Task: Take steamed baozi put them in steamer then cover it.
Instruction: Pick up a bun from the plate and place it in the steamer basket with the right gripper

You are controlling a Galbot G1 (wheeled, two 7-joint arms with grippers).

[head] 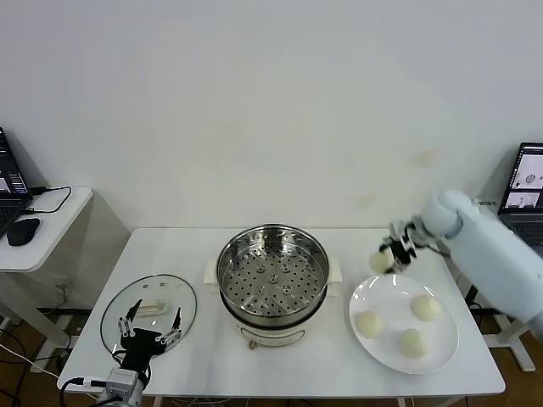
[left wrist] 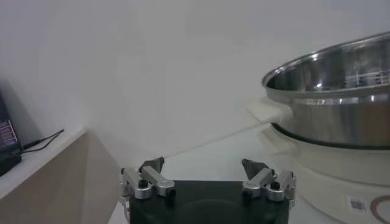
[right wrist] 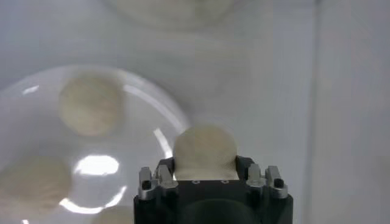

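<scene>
My right gripper [head: 386, 257] is shut on one cream-white baozi [right wrist: 205, 151], held in the air above the back left rim of the white plate [head: 386, 297]. Three more baozi [head: 370, 323] lie on that plate. The steel steamer [head: 272, 273] stands at the table's middle with its perforated tray bare. The glass cover [head: 148, 310] lies flat at the front left. My left gripper [head: 149, 329] hangs open over the cover's near edge, holding nothing; in its wrist view the left gripper [left wrist: 208, 170] faces the wall, with the steamer [left wrist: 332, 91] off to the right.
A side desk [head: 42, 229] with a mouse and laptop stands left of the table. Another laptop [head: 524, 182] sits at the right. The white wall is close behind the table.
</scene>
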